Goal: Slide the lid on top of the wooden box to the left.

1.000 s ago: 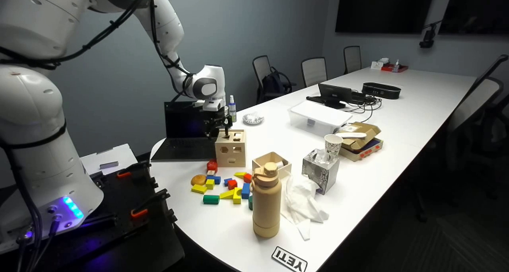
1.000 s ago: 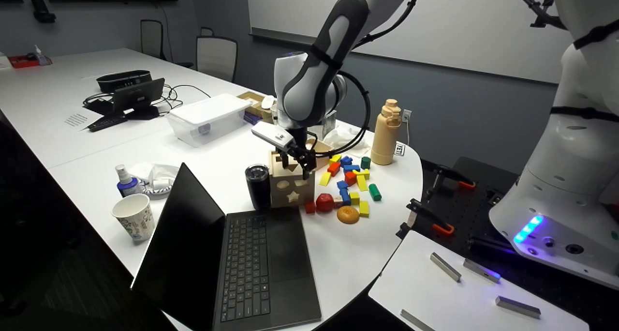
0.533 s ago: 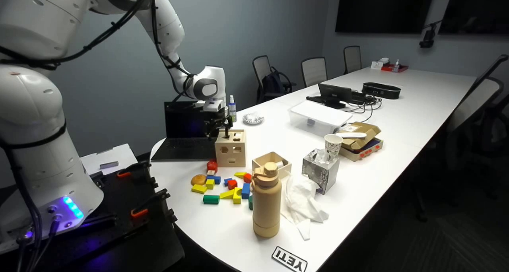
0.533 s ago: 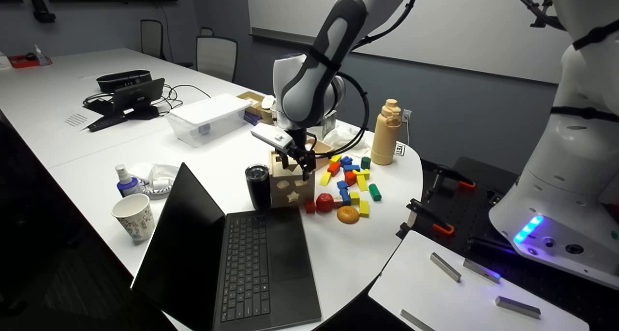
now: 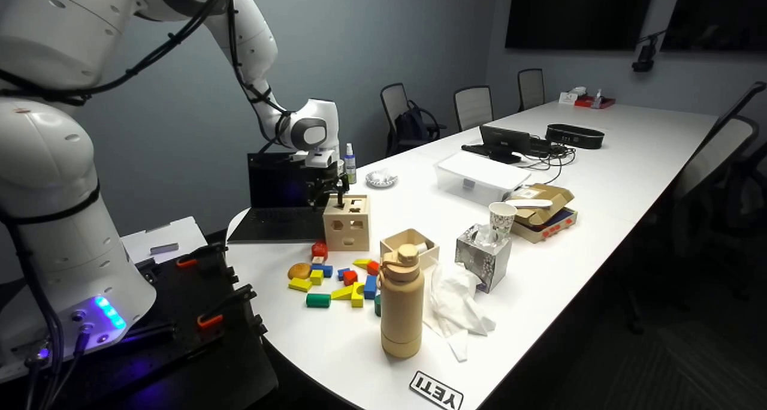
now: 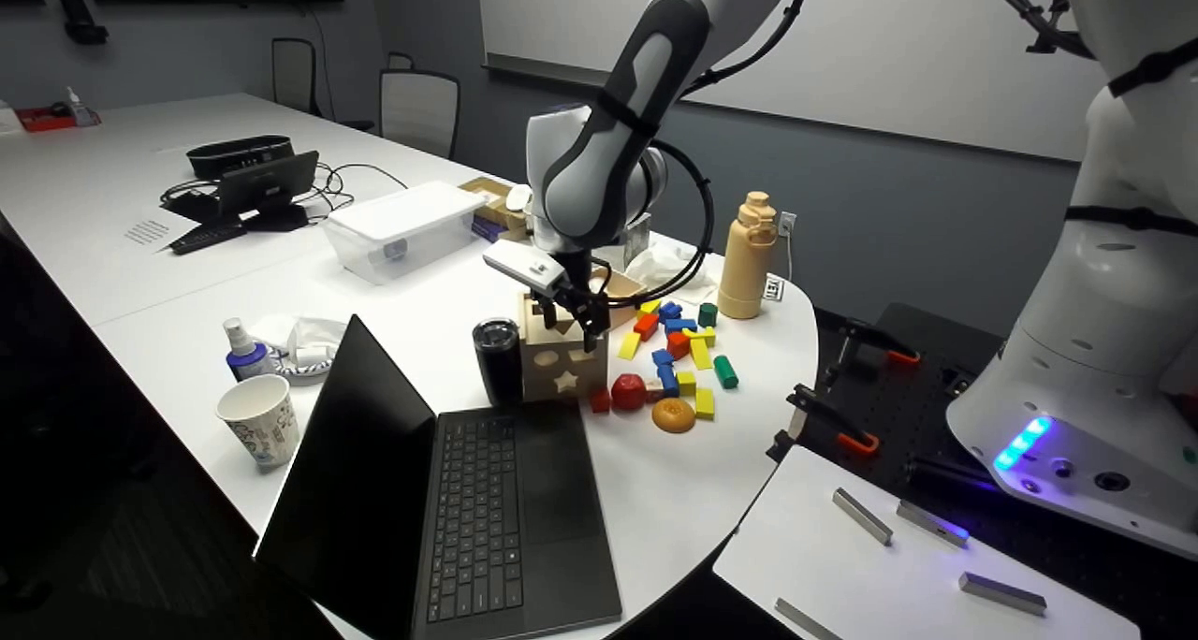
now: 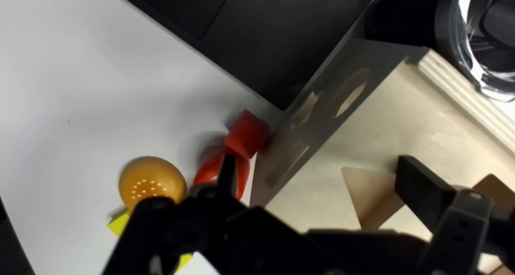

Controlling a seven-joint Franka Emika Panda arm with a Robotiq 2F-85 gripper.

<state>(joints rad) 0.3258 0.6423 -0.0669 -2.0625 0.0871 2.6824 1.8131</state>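
Note:
The wooden box (image 5: 347, 237) is a light cube with cut-out holes. It stands on the white table in both exterior views (image 6: 563, 383). The lid (image 7: 382, 126) is the flat panel on its top, with a triangle hole and other cut-outs. My gripper (image 7: 316, 157) is open with nothing between its fingers. One finger (image 7: 420, 190) points down at the lid beside the triangle hole; I cannot tell whether its tip touches or enters the hole. The other finger (image 7: 228, 174) hangs outside the box, above a red apple-like toy (image 7: 245, 178). The lower wrist view is covered by the gripper body.
A black tumbler (image 6: 499, 369) stands against or very near the box. An open laptop (image 6: 524, 509) lies beside it. Several coloured blocks (image 5: 358, 294), an open wooden tray box (image 5: 392, 249) and a tan bottle (image 5: 401, 308) stand on the table.
The gripper and the wooden box have shifted very slightly, to the left in the exterior views. The black tumbler has shifted slightly too. The gripper stays open.

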